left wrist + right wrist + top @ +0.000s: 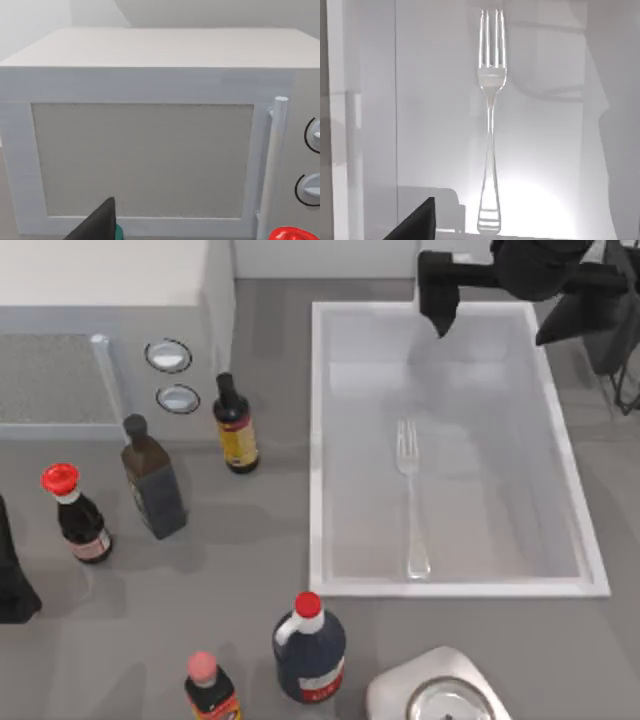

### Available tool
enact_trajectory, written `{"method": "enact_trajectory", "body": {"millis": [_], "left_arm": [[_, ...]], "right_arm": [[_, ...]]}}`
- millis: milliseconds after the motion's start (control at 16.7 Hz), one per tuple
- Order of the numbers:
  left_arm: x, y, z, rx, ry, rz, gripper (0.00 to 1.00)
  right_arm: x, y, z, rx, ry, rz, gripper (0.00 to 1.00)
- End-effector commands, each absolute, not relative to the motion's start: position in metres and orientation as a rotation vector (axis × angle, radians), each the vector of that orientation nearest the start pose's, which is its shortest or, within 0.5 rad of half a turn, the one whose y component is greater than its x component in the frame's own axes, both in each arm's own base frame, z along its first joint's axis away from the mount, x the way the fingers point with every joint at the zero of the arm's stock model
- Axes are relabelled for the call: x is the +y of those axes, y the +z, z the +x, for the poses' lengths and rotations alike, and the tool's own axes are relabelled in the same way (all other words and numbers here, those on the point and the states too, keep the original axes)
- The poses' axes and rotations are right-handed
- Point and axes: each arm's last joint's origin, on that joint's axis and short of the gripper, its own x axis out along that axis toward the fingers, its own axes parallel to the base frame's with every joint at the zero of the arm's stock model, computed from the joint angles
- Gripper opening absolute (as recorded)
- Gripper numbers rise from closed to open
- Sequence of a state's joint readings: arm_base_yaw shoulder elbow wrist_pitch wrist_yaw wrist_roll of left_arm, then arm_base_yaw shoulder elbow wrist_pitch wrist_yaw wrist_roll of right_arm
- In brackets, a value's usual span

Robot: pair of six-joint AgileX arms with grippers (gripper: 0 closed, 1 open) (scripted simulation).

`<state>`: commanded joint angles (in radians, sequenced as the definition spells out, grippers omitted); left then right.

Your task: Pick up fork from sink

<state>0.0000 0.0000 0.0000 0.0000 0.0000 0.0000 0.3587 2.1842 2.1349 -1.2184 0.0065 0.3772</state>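
Hovering: your right gripper over sink | opening: cannot tell | risk: flat fork slips, skidding away

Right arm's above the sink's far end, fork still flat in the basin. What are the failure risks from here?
1. The fork lies flat on the sink floor; a thin, low handle may slip out of the fingers or be skated aside instead of gripped.
2. The right gripper hangs at the far rim, well short of the fork, so descending could clip the rim.
3. The fork is pale on a pale basin, so alignment could be off.
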Motion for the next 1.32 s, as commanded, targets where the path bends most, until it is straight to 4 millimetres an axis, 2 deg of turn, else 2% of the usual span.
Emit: {"method": "enact_trajectory", "body": {"millis": [240, 360, 480, 600, 1020, 1140, 1320], "left_arm": [[-0.001, 0.160, 0.106, 0.000, 0.000, 0.000, 1.00], [-0.001, 0.160, 0.106, 0.000, 0.000, 0.000, 1.00], [-0.001, 0.160, 0.106, 0.000, 0.000, 0.000, 1.00], [-0.001, 0.160, 0.106, 0.000, 0.000, 0.000, 1.00], [-0.001, 0.160, 0.106, 0.000, 0.000, 0.000, 1.00], [-0.001, 0.160, 0.106, 0.000, 0.000, 0.000, 1.00], [-0.001, 0.160, 0.106, 0.000, 0.000, 0.000, 1.00]], "right_arm": [[0.203, 0.209, 0.452, 1.455, 0.033, 0.045, 1.00], [0.215, 0.183, 0.458, 1.515, 0.013, 0.027, 1.00], [0.222, 0.167, 0.460, 1.554, -0.001, 0.014, 1.00], [0.225, 0.159, 0.460, 1.571, -0.008, 0.008, 1.00], [0.224, 0.154, 0.462, 1.577, -0.014, 0.009, 1.00], [0.226, 0.142, 0.466, 1.590, -0.018, 0.004, 1.00], [0.231, 0.111, 0.473, 1.607, -0.024, -0.004, 1.00]]}}
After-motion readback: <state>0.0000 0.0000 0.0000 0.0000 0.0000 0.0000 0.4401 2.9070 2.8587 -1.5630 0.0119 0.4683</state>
